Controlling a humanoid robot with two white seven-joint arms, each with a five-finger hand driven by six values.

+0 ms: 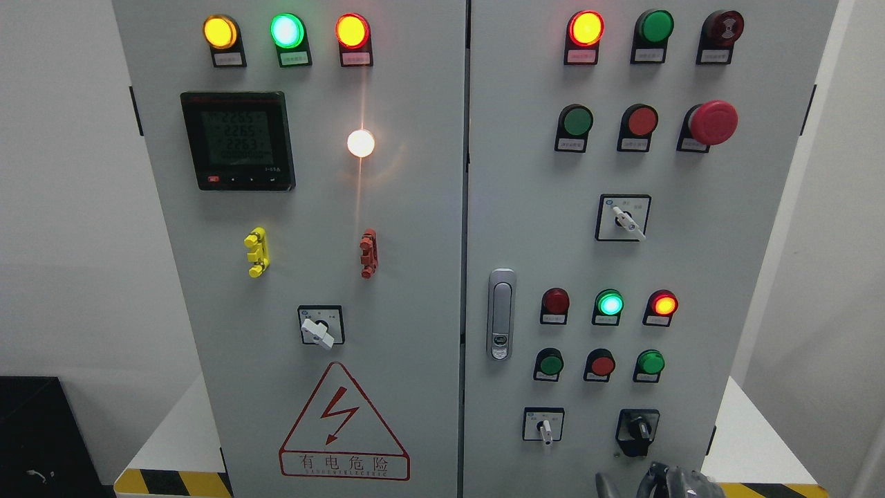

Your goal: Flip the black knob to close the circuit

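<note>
The black knob (637,430) sits low on the right door of the grey cabinet (415,228), at the bottom row, to the right of a small white-lever selector (544,425). It looks like a rigid plastic rotary switch with a raised bar across its face, probably stiff with a spring detent, so it wants a firm pinch across that bar and a twist, not a push. A hand (664,481) shows at the bottom edge just beneath the knob, not touching it; whether its fingers are released or clenched cannot be told
</note>
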